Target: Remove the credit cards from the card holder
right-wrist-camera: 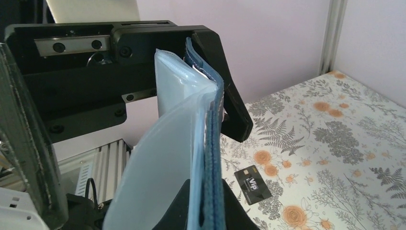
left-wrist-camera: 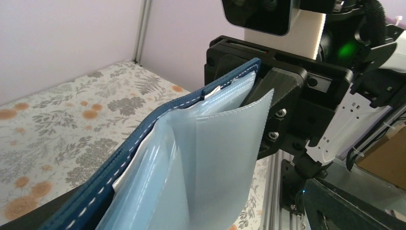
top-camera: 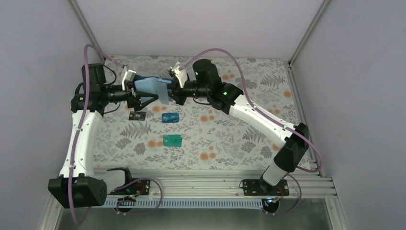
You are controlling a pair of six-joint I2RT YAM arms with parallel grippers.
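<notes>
Surface: floral-print table cover [top-camera: 230,139], enclosed by pale lilac walls [top-camera: 201,24].
Card holder [top-camera: 151,86]: was held in the air over the far left of the table, between the two arms. Its navy stitched cover was open, with clear bluish sleeves [left-wrist-camera: 215,158] fanned out and drooping.
Left gripper [top-camera: 139,92]: was open around one end of the holder.
Right gripper [top-camera: 173,89]: was clamped on the opposite end.
Credit cards: dark card [top-camera: 137,116], blue card [top-camera: 170,118] and teal-green card [top-camera: 172,140] lay flat on the cover below the holder, apart from one another. No card showed in the visible sleeves.
Handling: holder judged light and floppy. The sleeves looked thin, slick and easy to crease or tear.
Cards: judged light, stiff and smooth, and hard to lift from a flat surface.
Best hold: the holder's stitched cover edge, not the sleeves.
</notes>
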